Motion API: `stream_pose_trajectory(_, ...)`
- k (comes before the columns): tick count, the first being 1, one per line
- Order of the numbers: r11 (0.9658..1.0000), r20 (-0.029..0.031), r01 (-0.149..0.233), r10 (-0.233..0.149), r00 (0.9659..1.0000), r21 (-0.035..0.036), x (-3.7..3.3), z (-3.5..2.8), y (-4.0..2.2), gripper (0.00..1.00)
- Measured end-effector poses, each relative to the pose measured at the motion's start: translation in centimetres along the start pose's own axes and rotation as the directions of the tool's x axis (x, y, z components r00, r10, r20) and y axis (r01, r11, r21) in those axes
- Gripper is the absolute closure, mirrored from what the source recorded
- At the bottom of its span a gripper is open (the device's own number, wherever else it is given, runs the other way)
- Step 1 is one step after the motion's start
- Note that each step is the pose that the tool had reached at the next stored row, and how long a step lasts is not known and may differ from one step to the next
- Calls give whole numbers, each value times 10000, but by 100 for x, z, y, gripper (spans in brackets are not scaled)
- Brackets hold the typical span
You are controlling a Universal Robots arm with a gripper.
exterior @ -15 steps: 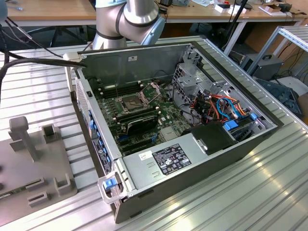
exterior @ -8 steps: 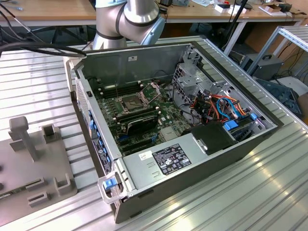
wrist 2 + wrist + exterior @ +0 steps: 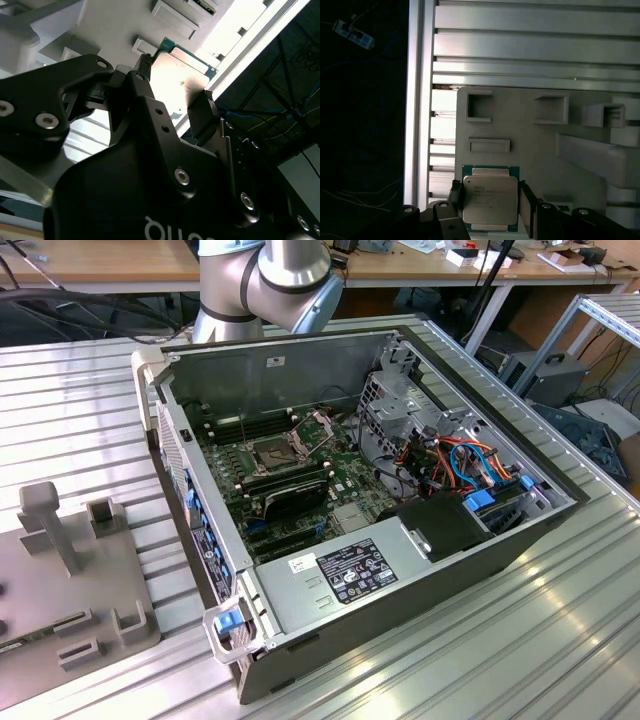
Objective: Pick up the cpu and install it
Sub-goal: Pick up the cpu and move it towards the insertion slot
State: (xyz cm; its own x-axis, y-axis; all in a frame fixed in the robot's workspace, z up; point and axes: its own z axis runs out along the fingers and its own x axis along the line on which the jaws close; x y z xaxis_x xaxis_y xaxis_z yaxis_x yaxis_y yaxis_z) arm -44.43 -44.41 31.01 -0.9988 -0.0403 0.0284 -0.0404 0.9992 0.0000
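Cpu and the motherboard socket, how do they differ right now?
The cpu has a pale silvery face on a green border; the socket is a dark square. The cpu sits between the fingers of the gripper over a grey fixture plate; the socket is fixed to the green motherboard inside the case, its metal frame swung open. Both are square.

Exterior view: the robot arm (image 3: 265,280) is cut off by the picture's upper edge above its lower joints. The grey fixture plate (image 3: 60,640) runs out past the exterior view's left edge. First wrist view: the cpu (image 3: 490,200) is wholly in the picture; the gripper is cut off by the picture's lower edge. Second wrist view: glare washes out the cpu's face and the gripper's dark body hides part of the plate. Contact between gripper and cpu can be seen.
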Motion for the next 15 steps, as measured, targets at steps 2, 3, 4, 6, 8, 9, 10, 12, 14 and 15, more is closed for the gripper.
stream_pose_trajectory(2, 10000, 0, 0, 0, 10000, 0, 1, -42, 0, 45)
stream_pose_trajectory(3, 10000, 0, 0, 0, 10000, 2, 2, -68, 1, 45)
stream_pose_trajectory(4, 10000, 0, 0, 0, 10000, 3, 3, -89, 2, 45)
stream_pose_trajectory(6, 10000, 1, -2, 2, 10000, 12, 4, -142, 5, 45)
stream_pose_trajectory(8, 10000, 3, -1, 1, 10000, 17, 6, -219, 6, 45)
stream_pose_trajectory(9, 10000, 3, 0, 0, 10000, 17, 7, -250, 6, 45)
stream_pose_trajectory(10, 10000, 4, -2, 2, 10000, 28, 9, -288, 9, 45)
stream_pose_trajectory(12, 10000, 6, -2, 2, 10000, 36, 9, -323, 11, 45)
stream_pose_trajectory(14, 10000, 6, -1, 1, 10000, 37, 10, -344, 11, 45)
stream_pose_trajectory(15, 10000, 5, -2, 2, 10000, 38, 10, -358, 11, 45)
